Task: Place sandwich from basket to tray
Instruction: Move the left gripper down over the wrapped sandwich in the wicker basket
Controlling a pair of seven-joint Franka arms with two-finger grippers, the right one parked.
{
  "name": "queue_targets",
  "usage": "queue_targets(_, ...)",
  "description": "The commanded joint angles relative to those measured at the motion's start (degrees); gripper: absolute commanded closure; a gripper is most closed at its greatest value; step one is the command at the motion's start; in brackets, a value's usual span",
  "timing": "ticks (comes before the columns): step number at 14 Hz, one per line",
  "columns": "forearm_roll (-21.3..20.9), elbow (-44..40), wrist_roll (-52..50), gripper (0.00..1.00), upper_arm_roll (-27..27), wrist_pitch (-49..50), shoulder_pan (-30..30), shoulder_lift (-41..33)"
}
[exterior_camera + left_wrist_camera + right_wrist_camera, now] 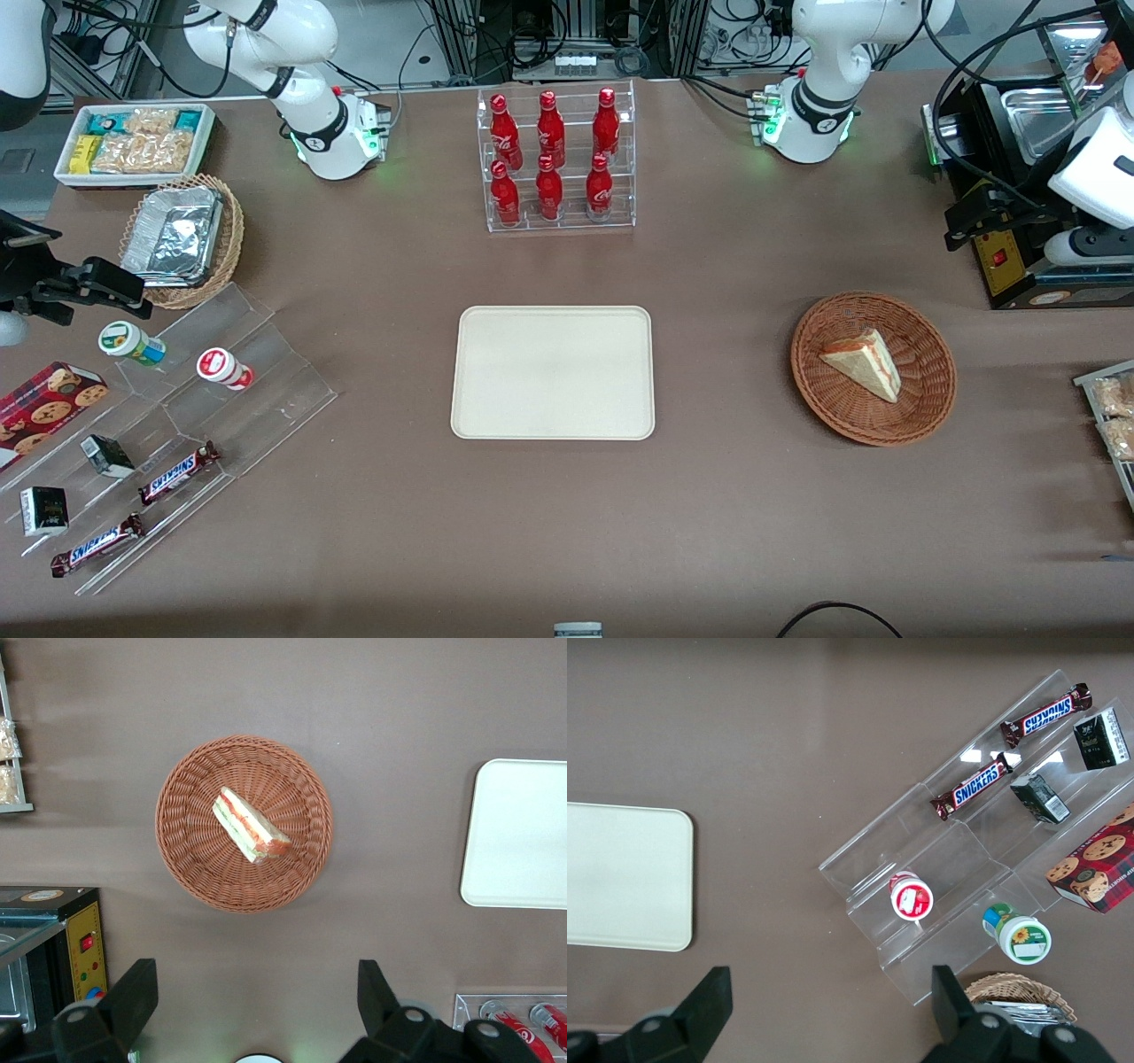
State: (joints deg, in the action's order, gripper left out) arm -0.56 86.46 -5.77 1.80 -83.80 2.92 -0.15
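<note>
Claw (pixel 257 1010) agape above basket (pixel 186 850), apart.

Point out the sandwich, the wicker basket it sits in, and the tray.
sandwich (pixel 250 825): left wrist view, on its layered cut edge.
basket (pixel 930 390): front view, on the woven wall beside the sandwich.
tray (pixel 554 372): front view, on its bare flat middle.
hand (pixel 257 1005): left wrist view, above the table, open.

Brown table (pixel 709 266) carries tray (pixel 553 373), basket (pixel 842 403), bottle rack (pixel 558 159)
</note>
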Motion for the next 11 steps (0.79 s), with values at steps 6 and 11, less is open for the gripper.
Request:
queue_targets(6,-1.2,0.9,0.3,0.00,-0.1,0.6,0.1,0.5)
queue_targets(11,-1.9,3.2,-2.7,0.00,-0.6,-0.7,-0.7,5.2)
